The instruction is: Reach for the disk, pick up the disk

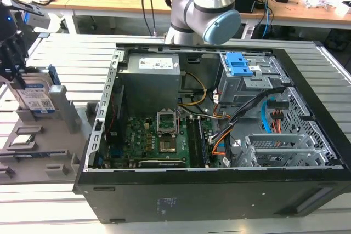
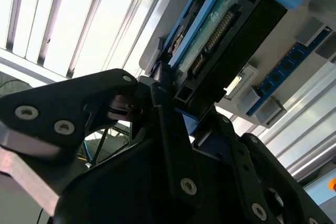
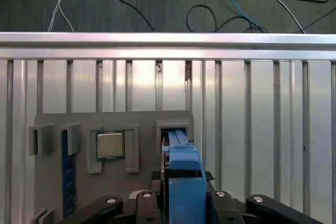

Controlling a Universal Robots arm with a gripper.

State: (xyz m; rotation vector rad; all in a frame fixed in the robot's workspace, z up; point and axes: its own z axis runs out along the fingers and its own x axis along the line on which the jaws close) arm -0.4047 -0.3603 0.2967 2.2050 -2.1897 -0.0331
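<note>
The disk [image 1: 36, 95] stands upright at the exterior view's far left, its white-and-blue label facing the camera and blue frame along its edges. It is over the grey holder plate [image 1: 49, 152]. My gripper [image 1: 15, 67] comes down on it from above. In the first wrist view the disk [image 3: 185, 179] shows edge-on as a blue strip just above a slot [image 3: 175, 129] in the plate, with my gripper [image 3: 185, 196] closed against both of its sides. The second wrist view has the disk's connector end [image 2: 223, 32] rising from between the black fingers [image 2: 164, 109].
An open black computer case [image 1: 307, 152] lies on the slatted metal table [image 1: 329, 64], with a grey power-supply box [image 1: 151, 75] and a blue latch piece [image 1: 240, 64] inside. The holder plate also carries a processor chip [image 3: 110, 145] and a blue memory stick [image 3: 65, 174].
</note>
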